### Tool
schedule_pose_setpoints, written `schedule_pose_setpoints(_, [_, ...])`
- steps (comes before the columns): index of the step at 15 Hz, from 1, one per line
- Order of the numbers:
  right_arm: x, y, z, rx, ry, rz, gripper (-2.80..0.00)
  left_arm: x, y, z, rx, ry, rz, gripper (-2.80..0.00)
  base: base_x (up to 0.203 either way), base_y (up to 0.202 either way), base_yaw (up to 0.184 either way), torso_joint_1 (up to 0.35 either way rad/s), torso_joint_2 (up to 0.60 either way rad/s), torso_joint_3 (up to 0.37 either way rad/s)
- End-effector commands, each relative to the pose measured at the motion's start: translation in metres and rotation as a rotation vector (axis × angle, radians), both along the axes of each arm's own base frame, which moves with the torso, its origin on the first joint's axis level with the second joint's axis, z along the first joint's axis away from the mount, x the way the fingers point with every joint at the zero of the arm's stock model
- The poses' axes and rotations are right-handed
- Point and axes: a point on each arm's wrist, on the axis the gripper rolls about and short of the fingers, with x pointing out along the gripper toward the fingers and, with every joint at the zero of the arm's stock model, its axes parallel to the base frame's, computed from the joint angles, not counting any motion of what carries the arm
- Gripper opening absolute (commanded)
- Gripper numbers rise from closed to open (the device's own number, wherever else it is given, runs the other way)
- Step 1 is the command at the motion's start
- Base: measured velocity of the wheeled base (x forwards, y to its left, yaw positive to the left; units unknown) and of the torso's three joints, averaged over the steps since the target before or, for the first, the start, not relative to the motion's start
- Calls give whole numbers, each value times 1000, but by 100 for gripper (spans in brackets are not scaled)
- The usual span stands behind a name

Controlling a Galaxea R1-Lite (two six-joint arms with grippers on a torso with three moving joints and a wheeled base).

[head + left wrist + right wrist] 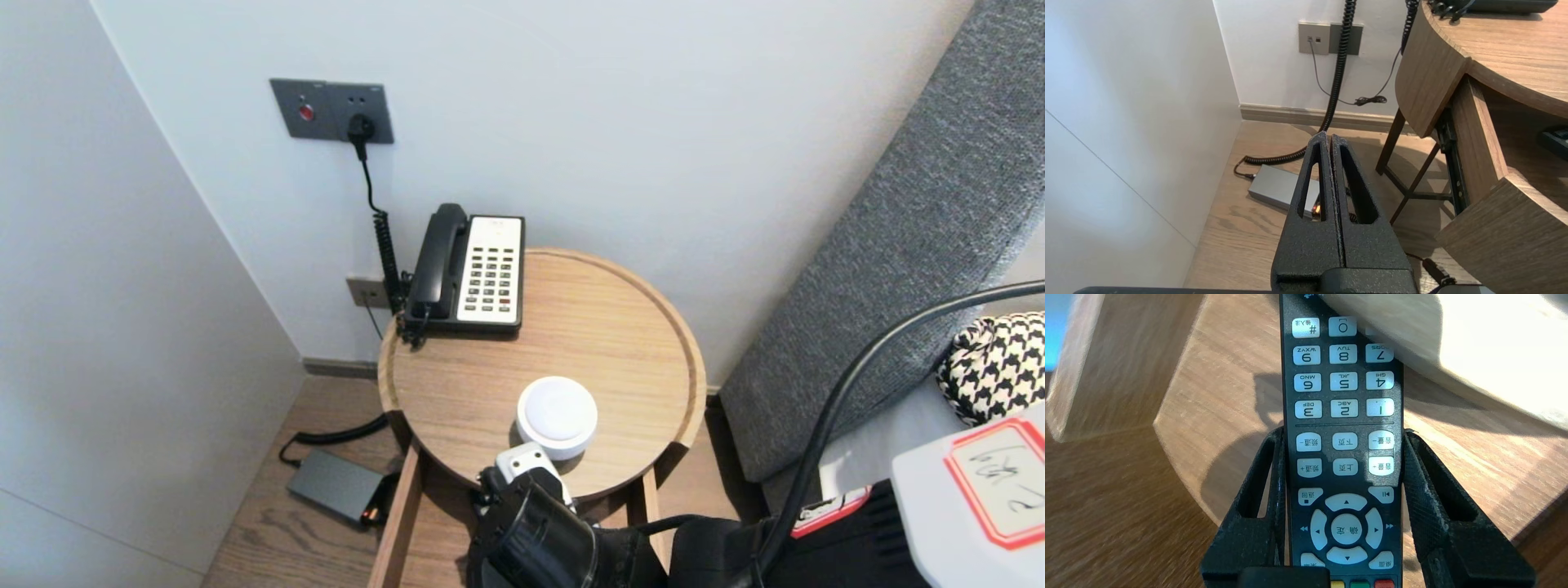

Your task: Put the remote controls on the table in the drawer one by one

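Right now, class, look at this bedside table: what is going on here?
The right claw is shut on a black remote control, gripping its sides, keypad showing, in the open drawer of the round wooden table. On the tabletop is a round white device; a telephone sits at the table's back. The left claw is shut and parked low beside the table, above a grey box on the floor.

The remote control (1345,416) is cropped at one end (the other under the tabletop's edge).
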Motion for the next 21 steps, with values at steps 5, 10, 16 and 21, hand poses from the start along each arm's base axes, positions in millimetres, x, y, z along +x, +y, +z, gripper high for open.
schedule_pose_setpoints(5, [6, -7, -3, 27, -10, -83, -280, 1, 0, -2, 0, 8, 1, -280, 0, 0, 0, 0, 0, 0])
schedule_pose_setpoints(10, [6, -16, -14, 19, -27, -109, -280, 1, 0, -2, 0, 8, 1, -280, 0, 0, 0, 0, 0, 0])
schedule_pose_setpoints(16, [13, -21, -23, 24, -46, -148, -280, 1, 0, -2, 0, 8, 1, -280, 0, 0, 0, 0, 0, 0])
schedule_pose_setpoints(21, [25, -30, -30, 15, -40, -197, -280, 1, 0, -2, 0, 8, 1, -280, 0, 0, 0, 0, 0, 0])
